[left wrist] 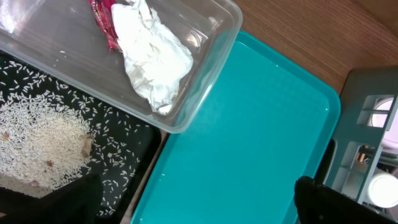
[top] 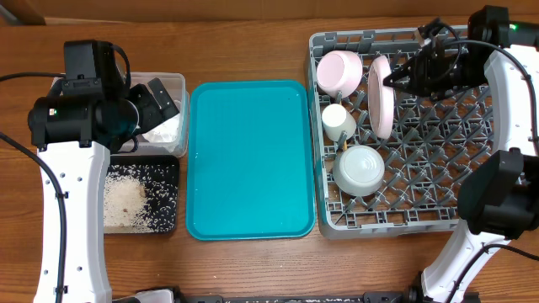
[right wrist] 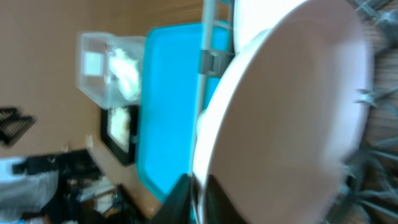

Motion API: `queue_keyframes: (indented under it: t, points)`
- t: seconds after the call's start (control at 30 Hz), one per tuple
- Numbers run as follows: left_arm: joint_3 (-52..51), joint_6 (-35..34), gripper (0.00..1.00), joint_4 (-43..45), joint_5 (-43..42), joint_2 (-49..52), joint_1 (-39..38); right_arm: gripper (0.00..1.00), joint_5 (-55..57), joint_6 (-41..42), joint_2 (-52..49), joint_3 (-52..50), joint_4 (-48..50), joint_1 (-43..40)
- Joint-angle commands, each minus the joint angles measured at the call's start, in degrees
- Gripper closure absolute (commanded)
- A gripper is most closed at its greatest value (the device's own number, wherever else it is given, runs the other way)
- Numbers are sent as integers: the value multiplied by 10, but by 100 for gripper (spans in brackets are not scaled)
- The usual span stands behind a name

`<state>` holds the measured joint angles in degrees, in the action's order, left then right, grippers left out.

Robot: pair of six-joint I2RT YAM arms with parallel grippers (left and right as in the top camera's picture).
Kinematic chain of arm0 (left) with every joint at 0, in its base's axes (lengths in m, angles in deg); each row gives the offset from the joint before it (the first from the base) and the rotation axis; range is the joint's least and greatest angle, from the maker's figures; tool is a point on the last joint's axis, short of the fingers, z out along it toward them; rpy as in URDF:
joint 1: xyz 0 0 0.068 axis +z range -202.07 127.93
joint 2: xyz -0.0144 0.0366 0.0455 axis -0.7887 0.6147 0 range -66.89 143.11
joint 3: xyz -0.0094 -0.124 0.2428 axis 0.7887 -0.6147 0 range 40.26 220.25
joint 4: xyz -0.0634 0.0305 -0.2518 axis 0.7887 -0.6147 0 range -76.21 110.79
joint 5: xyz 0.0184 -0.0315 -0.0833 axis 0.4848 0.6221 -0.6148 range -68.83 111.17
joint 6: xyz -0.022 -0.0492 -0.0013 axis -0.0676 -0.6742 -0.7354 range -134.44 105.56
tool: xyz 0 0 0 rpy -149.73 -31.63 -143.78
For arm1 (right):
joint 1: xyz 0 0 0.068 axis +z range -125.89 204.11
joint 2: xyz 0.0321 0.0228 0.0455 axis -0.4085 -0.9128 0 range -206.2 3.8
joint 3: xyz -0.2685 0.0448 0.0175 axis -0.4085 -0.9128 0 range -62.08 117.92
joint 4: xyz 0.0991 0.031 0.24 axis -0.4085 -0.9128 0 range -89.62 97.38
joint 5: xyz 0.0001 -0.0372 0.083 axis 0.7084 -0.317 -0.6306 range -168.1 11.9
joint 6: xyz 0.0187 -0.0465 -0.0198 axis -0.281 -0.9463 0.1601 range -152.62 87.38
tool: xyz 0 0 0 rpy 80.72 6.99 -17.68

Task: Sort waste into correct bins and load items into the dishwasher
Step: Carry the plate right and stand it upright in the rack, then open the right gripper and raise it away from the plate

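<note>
A pale pink plate (top: 381, 97) (right wrist: 292, 112) stands on edge among the pegs of the grey dishwasher rack (top: 421, 168). My right gripper (top: 394, 80) (right wrist: 199, 186) is shut on its rim, one finger on each side. The rack also holds a pink bowl (top: 339, 69), a cream cup (top: 338, 120) and a white bowl (top: 359, 168). My left gripper (top: 156, 101) (left wrist: 186, 205) hangs wide open and empty over the bins. The clear tub (top: 173, 80) (left wrist: 205, 81) holds crumpled tissue (top: 164, 128) (left wrist: 155, 62) and a red wrapper (left wrist: 106, 22). Rice (top: 126, 198) (left wrist: 37, 143) lies in the black tray (top: 168, 168) (left wrist: 124, 162).
A large teal serving tray (top: 248, 160) (left wrist: 249, 137) (right wrist: 168, 106) lies between the bins and the rack with only a few specks on it. The right arm's cables run along the rack's far right side.
</note>
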<state>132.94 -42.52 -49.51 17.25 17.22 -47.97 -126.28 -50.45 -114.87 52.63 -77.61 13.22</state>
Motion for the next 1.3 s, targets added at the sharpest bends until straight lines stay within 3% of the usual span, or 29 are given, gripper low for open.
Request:
queue_keyframes:
  t: [0.0, 0.07, 0.13, 0.17, 0.53, 0.7, 1.27]
  points:
    - [11, 11, 0, 0, -1, -5, -5, 77, 63, -6, 3, -2, 4, -5]
    - [11, 11, 0, 1, -1, -5, -5, 63, 72, -6, 3, -2, 6, -5]
    - [11, 11, 0, 0, -1, -5, -5, 27, 72, 9, 3, -2, 9, -5]
    - [11, 11, 0, 0, -1, -5, -5, 0, 72, 22, 3, 3, 9, -6]
    - [11, 11, 0, 0, -1, -5, -5, 0, 101, 76, 47, 204, -28, 0]
    - [11, 11, 0, 0, -1, -5, -5, 0, 210, 78, 83, 208, -76, 19]
    - [11, 11, 0, 0, -1, -5, -5, 0, 212, 78, 83, 206, -82, 18]
